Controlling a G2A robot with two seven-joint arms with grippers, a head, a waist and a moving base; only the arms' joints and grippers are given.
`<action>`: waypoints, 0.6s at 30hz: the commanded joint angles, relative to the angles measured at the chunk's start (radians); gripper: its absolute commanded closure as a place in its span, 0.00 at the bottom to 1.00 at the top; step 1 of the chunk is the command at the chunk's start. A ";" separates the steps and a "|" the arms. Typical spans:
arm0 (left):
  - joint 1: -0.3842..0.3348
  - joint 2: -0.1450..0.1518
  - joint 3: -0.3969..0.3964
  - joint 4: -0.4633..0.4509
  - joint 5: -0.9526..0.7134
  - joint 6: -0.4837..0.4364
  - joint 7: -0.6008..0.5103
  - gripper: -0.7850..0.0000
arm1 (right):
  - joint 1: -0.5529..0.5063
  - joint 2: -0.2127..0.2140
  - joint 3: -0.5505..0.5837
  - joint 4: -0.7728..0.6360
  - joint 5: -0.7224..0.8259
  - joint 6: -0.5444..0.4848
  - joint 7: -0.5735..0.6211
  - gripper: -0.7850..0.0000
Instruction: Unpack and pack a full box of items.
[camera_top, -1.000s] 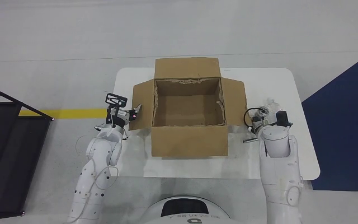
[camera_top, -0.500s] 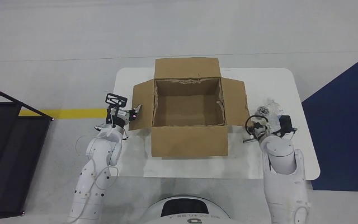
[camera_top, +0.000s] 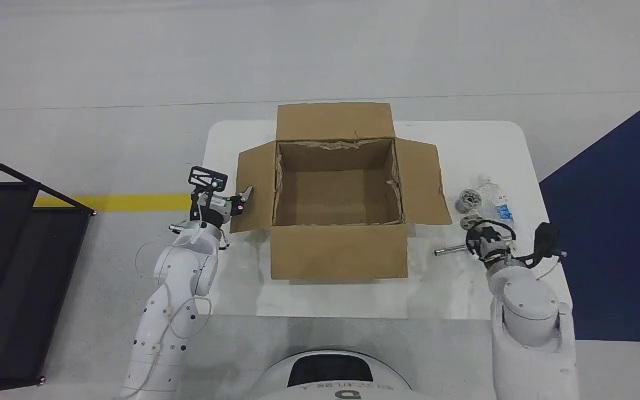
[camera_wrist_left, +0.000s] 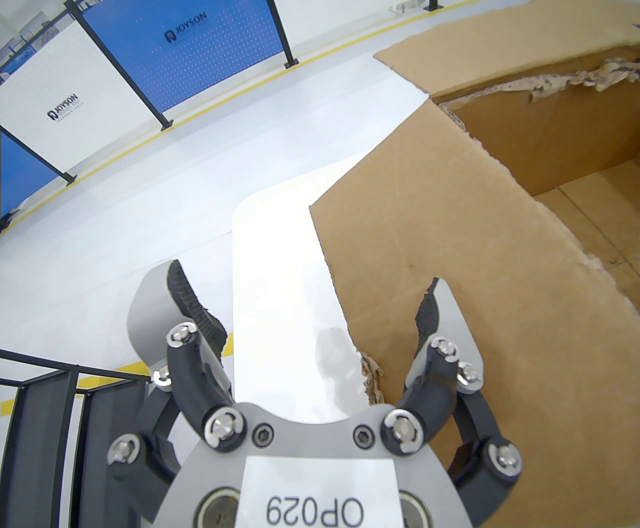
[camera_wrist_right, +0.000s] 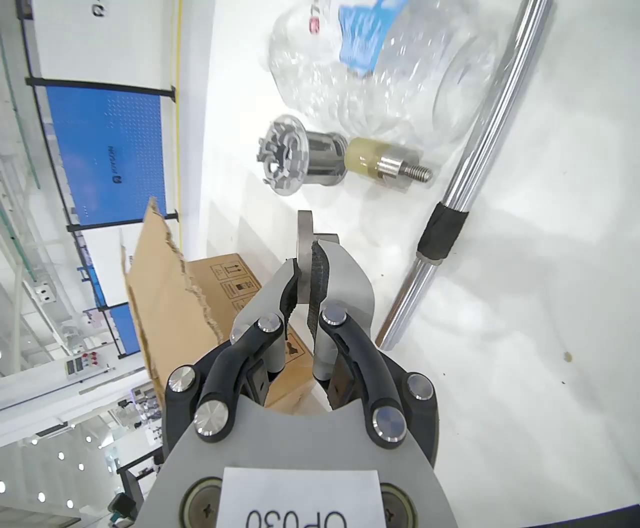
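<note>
Right arm (camera_top: 525, 300) drawn back from box (camera_top: 340, 250), fingers (camera_wrist_right: 342, 280) pinching metal plate (camera_wrist_right: 303, 232)

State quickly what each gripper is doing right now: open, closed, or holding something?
Left gripper: open, holding nothing.
Right gripper: closed on a flat metal part.

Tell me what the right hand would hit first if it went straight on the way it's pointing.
Probably the flanged metal fitting, lying just ahead of the right hand; the clear bottle lies beyond it. The hand's height is unclear.
</note>
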 joint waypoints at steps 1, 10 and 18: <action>0.000 0.000 0.000 0.000 0.000 0.000 0.000 0.00 | -0.045 -0.003 -0.005 -0.051 0.006 -0.024 -0.035 1.00; 0.000 0.000 0.000 0.000 0.000 0.000 0.000 0.00 | -0.148 -0.009 -0.104 -0.270 -0.049 -0.062 -0.110 1.00; 0.000 0.000 0.000 0.000 0.000 0.000 0.000 0.00 | -0.138 0.000 -0.244 -0.344 -0.239 -0.035 -0.066 1.00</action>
